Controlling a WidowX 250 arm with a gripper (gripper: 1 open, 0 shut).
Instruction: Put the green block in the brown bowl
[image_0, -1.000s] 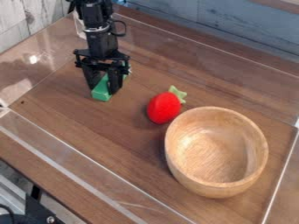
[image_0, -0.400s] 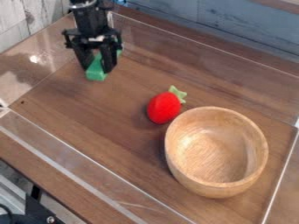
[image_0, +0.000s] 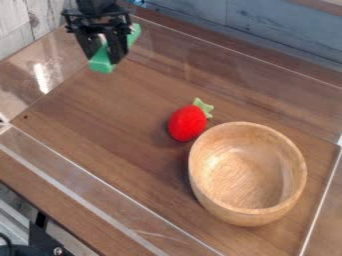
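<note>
My gripper (image_0: 103, 48) hangs near the top left of the camera view, shut on the green block (image_0: 104, 57), a small bright green bar that sticks out below the black fingers, well above the tabletop. The brown bowl (image_0: 214, 205), wide, wooden and with nothing in it, sits at the lower right, far from the gripper.
A red strawberry toy (image_0: 187, 122) with a green top lies just left of the bowl's rim. The wooden table (image_0: 94, 140) has a raised transparent border along its edges.
The gripper has risen from the table with the green block in its fingers, shifting up and slightly left in the picture. The bowl and the strawberry have stayed put.
</note>
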